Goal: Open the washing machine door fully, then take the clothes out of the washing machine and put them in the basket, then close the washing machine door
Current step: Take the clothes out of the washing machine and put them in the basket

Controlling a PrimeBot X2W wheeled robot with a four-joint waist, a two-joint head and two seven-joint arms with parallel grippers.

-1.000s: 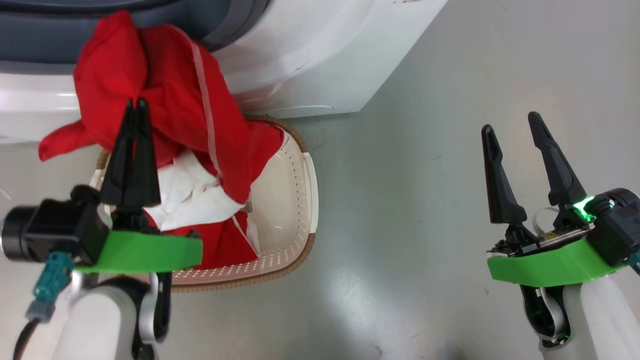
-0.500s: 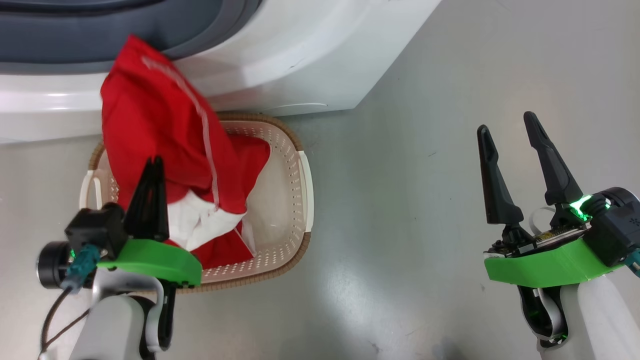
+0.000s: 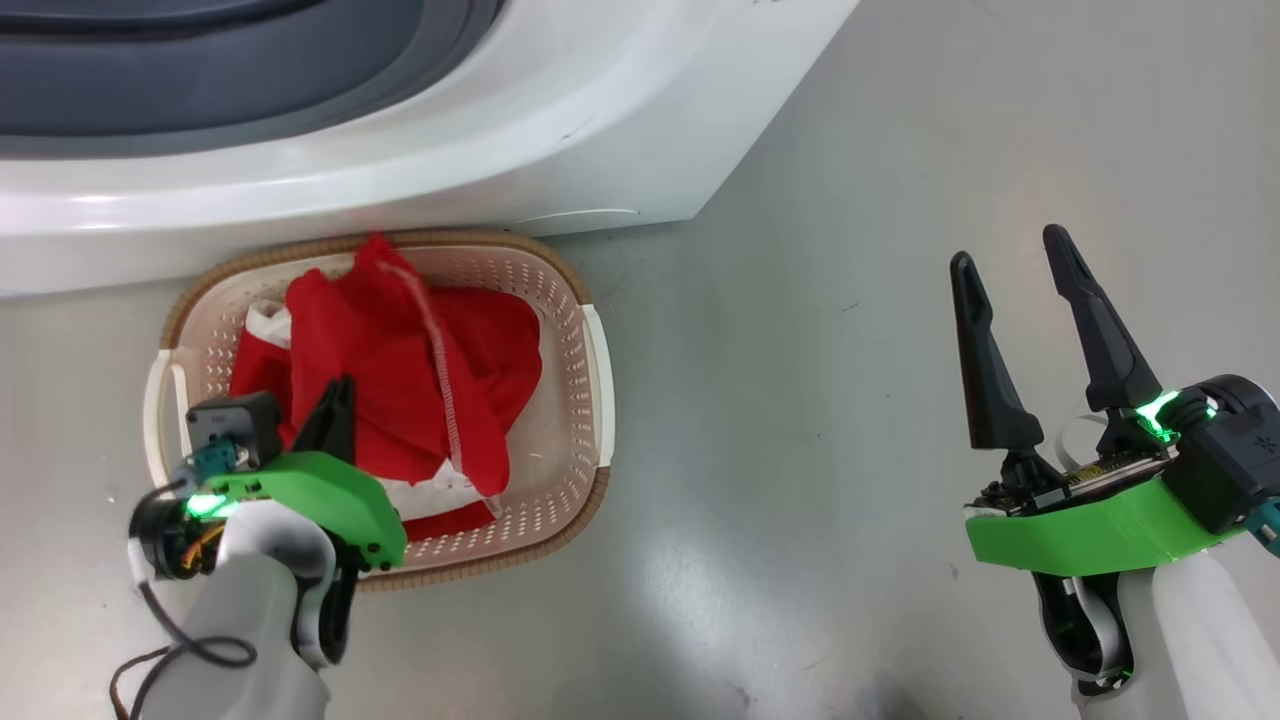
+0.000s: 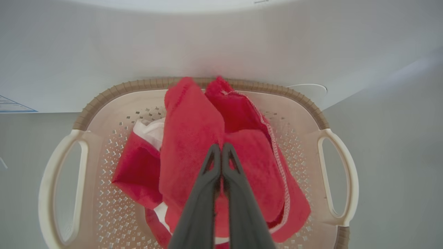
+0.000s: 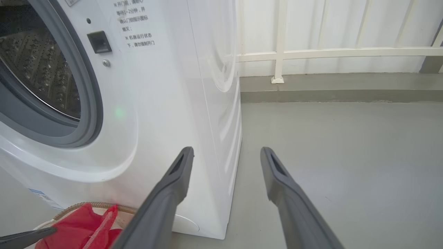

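The clothes, red with white trim, lie piled in the cream basket, which stands on the floor against the front of the washing machine. My left gripper hangs over the basket's near left part, shut on a fold of the clothes; the fabric peaks up around the left gripper. At the right, my right gripper is open over bare floor with nothing between its fingers. The right wrist view shows my right gripper beside the washing machine and its steel drum. The washing machine door is out of view.
The basket's brown rim touches the machine's base, with white handles at both ends. Grey floor stretches to the right of basket and machine. A white railing and a low step run along the far wall.
My left gripper has come down and toward me, lowering the red garment from in front of the machine's opening into the basket. The right arm has stayed put.
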